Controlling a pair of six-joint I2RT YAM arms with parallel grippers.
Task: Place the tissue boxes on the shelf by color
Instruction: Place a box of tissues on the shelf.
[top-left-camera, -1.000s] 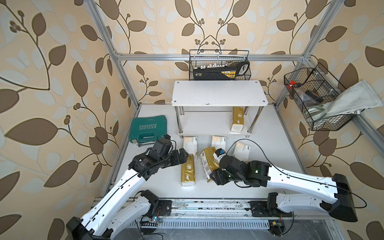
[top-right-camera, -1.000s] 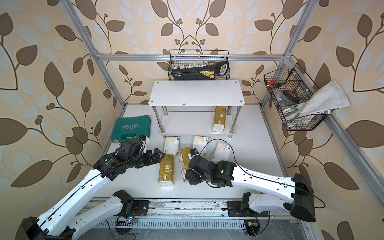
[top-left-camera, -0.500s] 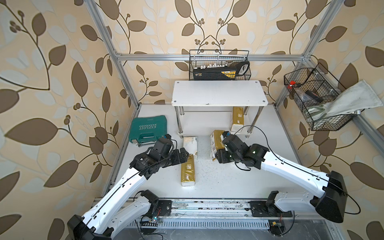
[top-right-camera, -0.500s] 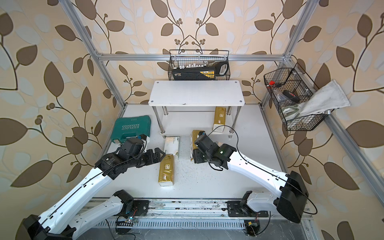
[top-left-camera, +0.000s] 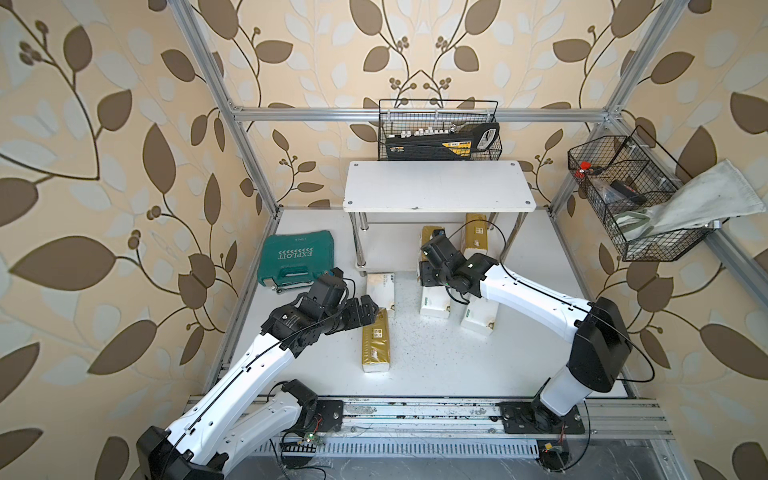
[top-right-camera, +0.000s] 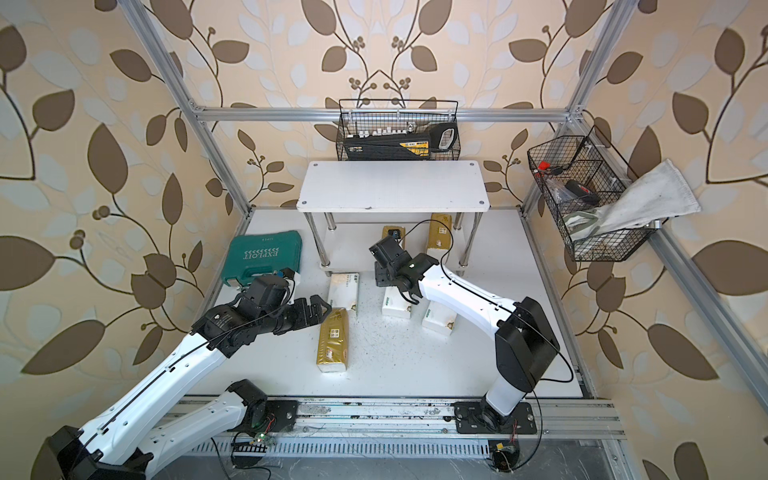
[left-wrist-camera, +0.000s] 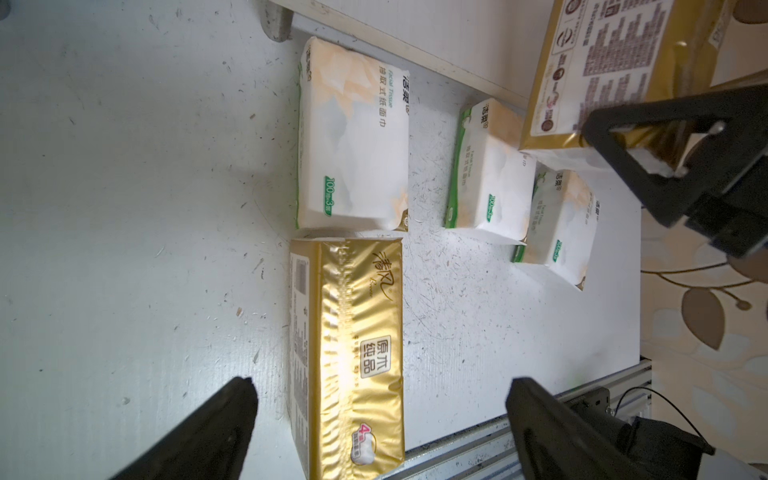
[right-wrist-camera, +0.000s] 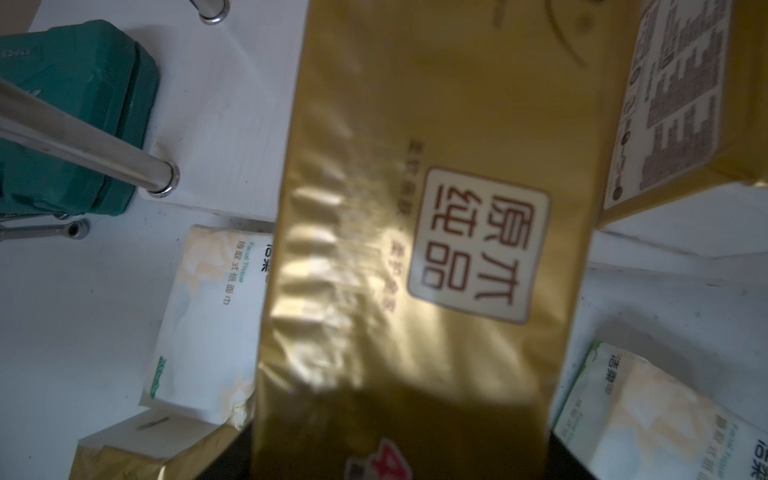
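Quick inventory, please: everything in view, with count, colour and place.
Shelf: one, white; back centre.
Gold tissue packs: three, gold; one on the lower board, one held at its front, one on the table.
White tissue packs: three, white-green; on the table before the shelf.
Tool case: one, green; left of shelf.
Wire baskets: two, black; back wall, right wall.
Cloth: one, pale; in right basket.
Left gripper: open, over the table's gold pack.
Right gripper: shut on a gold pack.
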